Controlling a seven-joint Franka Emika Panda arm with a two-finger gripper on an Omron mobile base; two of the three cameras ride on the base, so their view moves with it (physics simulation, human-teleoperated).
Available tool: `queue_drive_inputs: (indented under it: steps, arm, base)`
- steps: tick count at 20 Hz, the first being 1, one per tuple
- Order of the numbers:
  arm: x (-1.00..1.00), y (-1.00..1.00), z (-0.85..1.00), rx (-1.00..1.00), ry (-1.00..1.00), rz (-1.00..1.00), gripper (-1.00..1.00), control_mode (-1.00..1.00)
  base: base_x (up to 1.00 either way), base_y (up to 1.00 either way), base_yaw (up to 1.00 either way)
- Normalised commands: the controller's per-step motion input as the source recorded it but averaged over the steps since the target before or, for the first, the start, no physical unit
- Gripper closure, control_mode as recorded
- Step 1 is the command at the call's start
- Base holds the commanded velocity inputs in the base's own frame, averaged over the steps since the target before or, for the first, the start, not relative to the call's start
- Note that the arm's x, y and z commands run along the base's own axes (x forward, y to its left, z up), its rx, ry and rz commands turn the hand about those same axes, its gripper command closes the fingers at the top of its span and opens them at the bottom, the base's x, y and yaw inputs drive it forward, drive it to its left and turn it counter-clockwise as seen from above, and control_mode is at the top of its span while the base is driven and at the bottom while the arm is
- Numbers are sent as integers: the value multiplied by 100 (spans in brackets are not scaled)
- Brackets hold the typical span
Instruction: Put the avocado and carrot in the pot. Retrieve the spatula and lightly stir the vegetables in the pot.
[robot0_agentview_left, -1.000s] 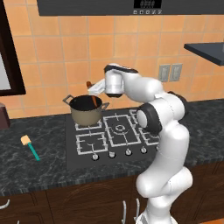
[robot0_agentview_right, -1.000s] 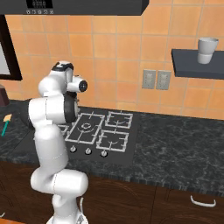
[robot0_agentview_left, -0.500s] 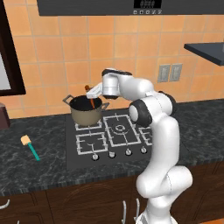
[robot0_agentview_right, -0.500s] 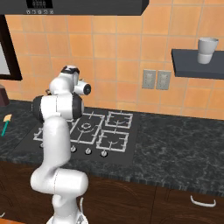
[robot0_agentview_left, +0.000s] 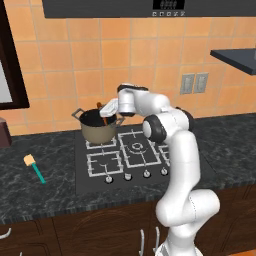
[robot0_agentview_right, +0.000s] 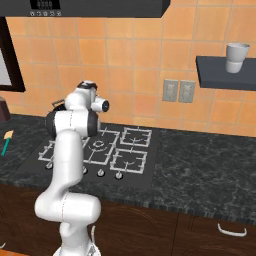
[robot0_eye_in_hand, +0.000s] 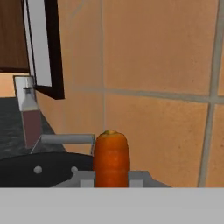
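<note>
Gripping the carrot (robot0_eye_in_hand: 111, 157) between its two fingertips, the gripper (robot0_agentview_left: 111, 108) hangs over the pot (robot0_agentview_left: 98, 127). In the hand view the jaws stand nearly together, one grey tip pressed against each side of the orange root, whose rounded end rises above them toward the tiled wall (robot0_eye_in_hand: 157, 65). In the left base view the carrot (robot0_agentview_left: 102, 113) slants down from the gripper into the pot's dark mouth, its upper end poking above the rim; whether its lower end touches the bottom cannot be told.

The pot sits on the rear left burner of the hob (robot0_agentview_left: 125, 160), which is set into the dark speckled bench (robot0_agentview_left: 50, 190). One grey pot handle (robot0_eye_in_hand: 65, 138) shows in the hand view just left of the carrot, with the dark rim below it. The spatula (robot0_agentview_left: 34, 167) lies on the bench well left of the hob, tan head toward the wall and teal handle toward the front edge. In the right base view it (robot0_agentview_right: 7, 140) shows at the far left, and the arm hides most of the pot. A cup (robot0_agentview_right: 236, 57) stands on a wall shelf (robot0_agentview_right: 225, 75) to the right.
</note>
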Motion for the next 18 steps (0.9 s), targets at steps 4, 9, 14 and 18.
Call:
queue_drive_inputs:
  steps: [4, 9, 14, 18]
  arm:
    - [13, -29, 0, 4, 0, 8, 100, -100]
    - [22, -11, -9, 15, 0, 13, 100, -100]
    - [10, -7, -23, 16, 0, 16, 100, -100]
    - [0, -1, -7, 1, 0, 10, 100, -100]
  base:
    - [0, 0, 0]
    - [0, 0, 0]
    - [0, 0, 0]
    - [0, 0, 0]
